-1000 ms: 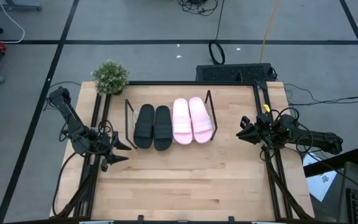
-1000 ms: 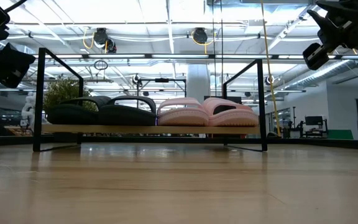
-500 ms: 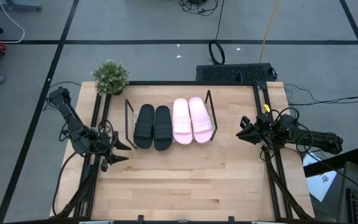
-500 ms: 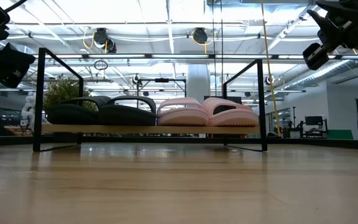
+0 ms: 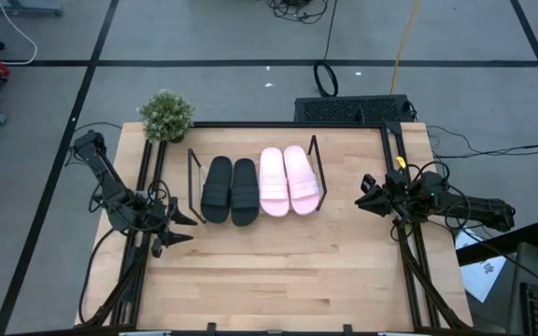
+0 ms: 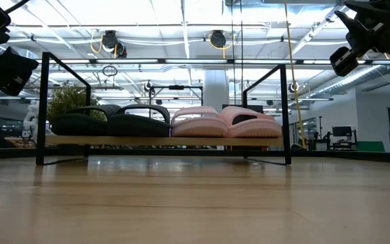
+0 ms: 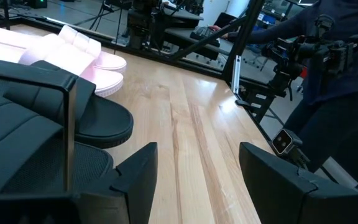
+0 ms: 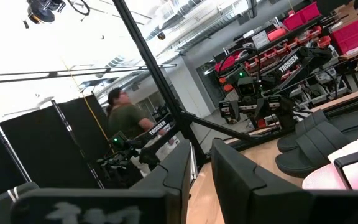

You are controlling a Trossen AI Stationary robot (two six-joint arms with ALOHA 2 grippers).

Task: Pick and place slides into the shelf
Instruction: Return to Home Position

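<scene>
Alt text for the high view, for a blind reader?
From above: a wire shelf on a table holds a black pair of slides beside a pink pair. The left gripper hangs part open and the right gripper nearly closed, both empty, at the table's sides.

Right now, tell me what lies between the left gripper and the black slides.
In the high view, only bare wooden table and the thin black wire end of the shelf lie between the left gripper and the black slides; nothing else.

Wide-open stretch of bare light wooden tabletop in front of the low black wire shelf; its base is packed full, matte black slides beside pale pink slides.
</scene>
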